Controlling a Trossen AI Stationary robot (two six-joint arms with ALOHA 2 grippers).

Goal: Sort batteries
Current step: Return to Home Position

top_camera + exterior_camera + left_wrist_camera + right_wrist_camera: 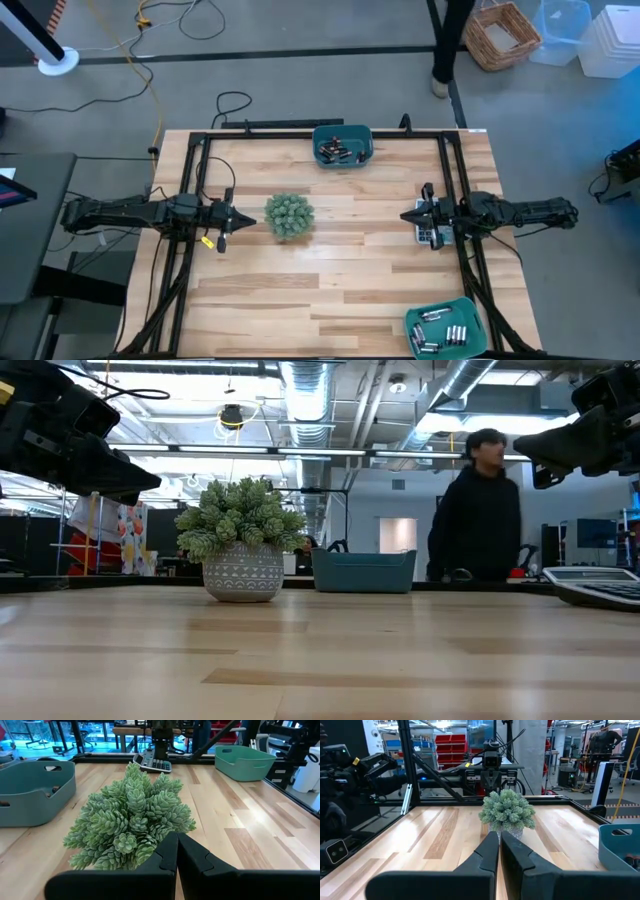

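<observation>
Both claws hang closed and empty over the desk [340,275], tips facing across a potted plant [289,215]: the left gripper [228,216] just beside it, the right gripper [408,215] over the calculator [428,234]. Dark batteries [338,152] lie in the blue bin [368,138] at the back edge. Silver batteries [447,334], in small side-by-side groups, lie in the green bin [409,320] at the front right corner, nearer the right arm.

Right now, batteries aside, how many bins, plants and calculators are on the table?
Teal bins: 2
Potted plant: 1
Calculator: 1
Total: 4
</observation>
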